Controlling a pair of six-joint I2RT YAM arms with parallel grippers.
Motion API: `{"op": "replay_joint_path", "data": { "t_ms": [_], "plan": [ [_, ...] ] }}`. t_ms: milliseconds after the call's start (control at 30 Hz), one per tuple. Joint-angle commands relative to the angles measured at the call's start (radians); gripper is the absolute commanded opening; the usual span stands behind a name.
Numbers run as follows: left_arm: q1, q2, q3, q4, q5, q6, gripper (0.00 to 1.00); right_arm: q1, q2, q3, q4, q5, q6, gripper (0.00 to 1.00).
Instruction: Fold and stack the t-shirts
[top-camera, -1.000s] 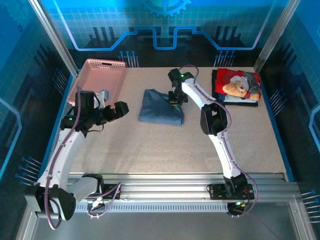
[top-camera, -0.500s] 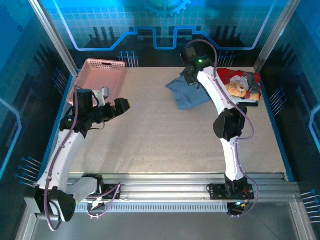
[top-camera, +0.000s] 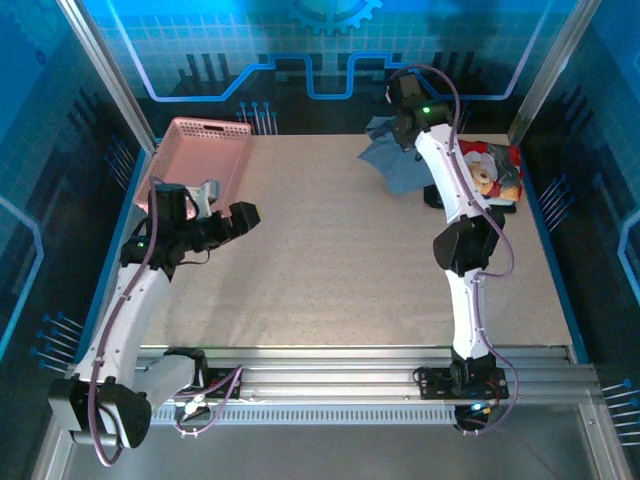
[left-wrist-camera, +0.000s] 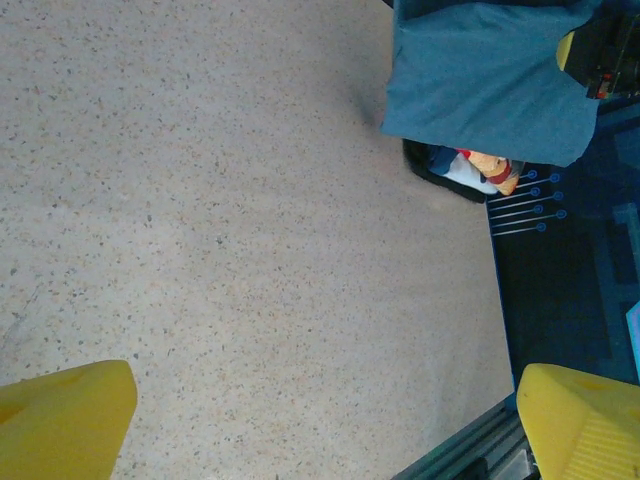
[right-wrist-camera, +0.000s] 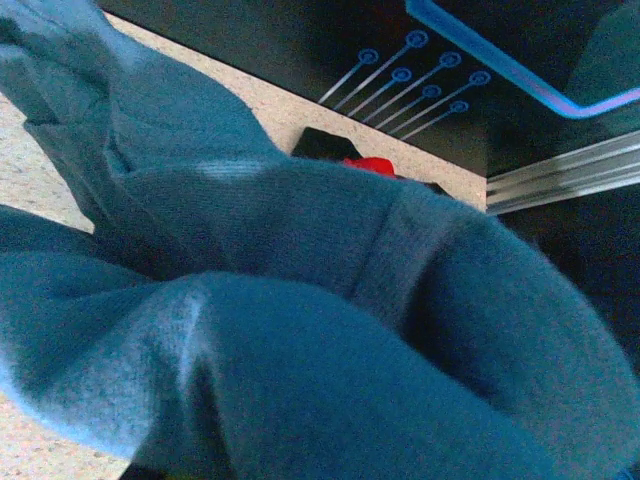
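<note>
Slate-blue shirt hangs from the right pincer, which is clamped on it, that arm stretched long just left of the teddy-bear shirt. The left arm is bent, its left pincer well left. Left wrist: yellow fingertips spread wide over the table. Right wrist: bunched blue cloth.

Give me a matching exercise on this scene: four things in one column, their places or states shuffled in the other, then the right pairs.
1. blue t-shirt
2. teddy-bear t-shirt
3. pink basket
4. left arm

A. at the table's far left corner
B. jaws wide open, empty
C. lifted off the table, hanging
D. lying at the table's far right corner

Pairs: 1-C, 2-D, 3-A, 4-B
</note>
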Motion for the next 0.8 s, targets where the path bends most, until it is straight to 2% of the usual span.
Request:
{"op": "replay_joint_path", "data": {
  "t_ms": [0,400,767],
  "plan": [
    [0.004,-0.018,-0.021,-0.014,0.007,0.021,0.99,-0.042,-0.062,0.033,-0.004,-0.023,-0.011,0.0],
    [0.004,0.008,-0.034,-0.001,-0.025,0.023,0.99,-0.189,-0.133,0.068,-0.047,-0.244,0.106,0.0],
    [0.004,0.029,-0.022,-0.01,-0.038,0.036,0.99,-0.292,-0.137,0.074,-0.08,-0.339,0.129,0.0]
  ]
}}
